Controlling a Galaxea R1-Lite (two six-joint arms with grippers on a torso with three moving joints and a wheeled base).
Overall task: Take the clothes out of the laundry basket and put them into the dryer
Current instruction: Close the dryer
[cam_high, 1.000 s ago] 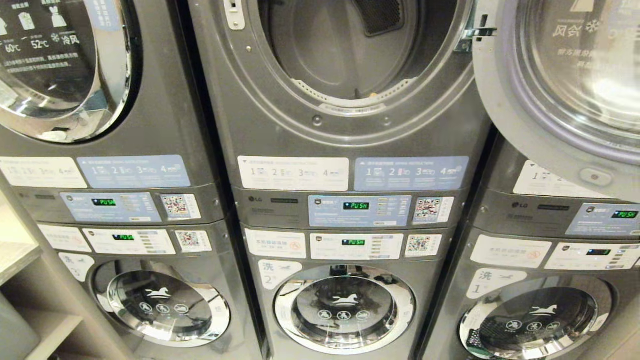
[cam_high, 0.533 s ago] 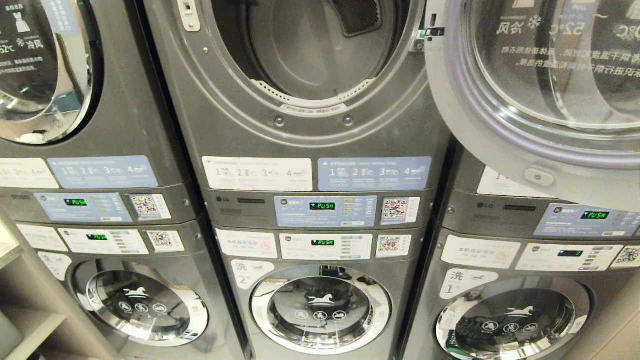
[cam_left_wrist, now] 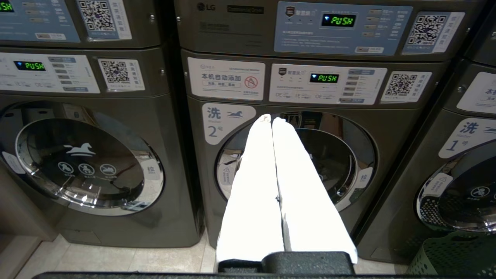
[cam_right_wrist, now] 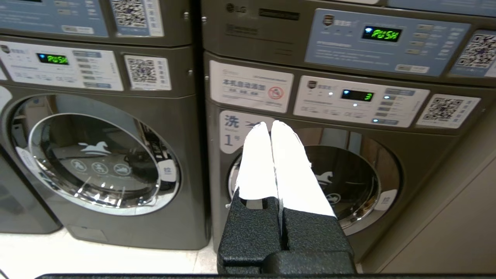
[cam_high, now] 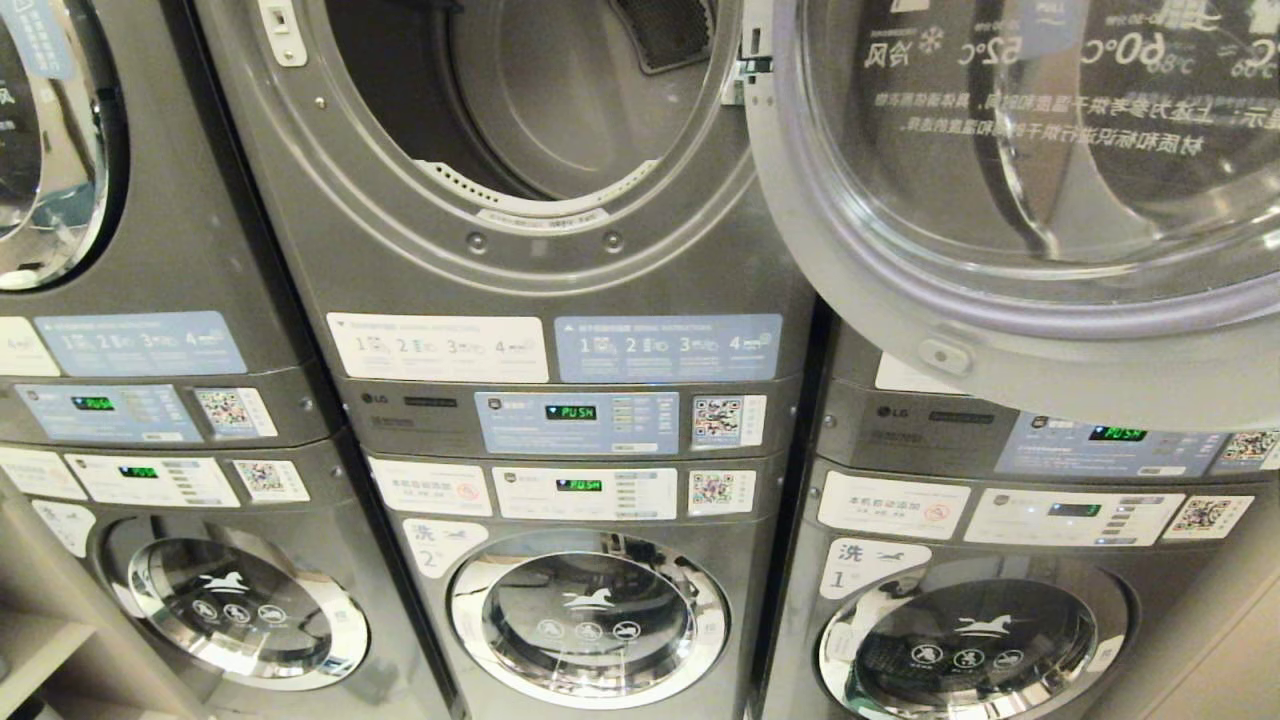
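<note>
My left gripper (cam_left_wrist: 272,119) is closed on nothing, its white fingers (cam_left_wrist: 255,186) pressed together, facing the lower machine marked 2 (cam_left_wrist: 279,162). My right gripper (cam_right_wrist: 270,124) is likewise closed and empty, facing the machine marked 1 (cam_right_wrist: 317,174). The dryer (cam_high: 520,100) stands open above, its door (cam_high: 1010,200) swung out to my right. A green laundry basket (cam_left_wrist: 453,255) sits on the floor at my right; no clothes show. Step in hand: reach the basket. Open 1 gripper before descending and stay below the door.
</note>
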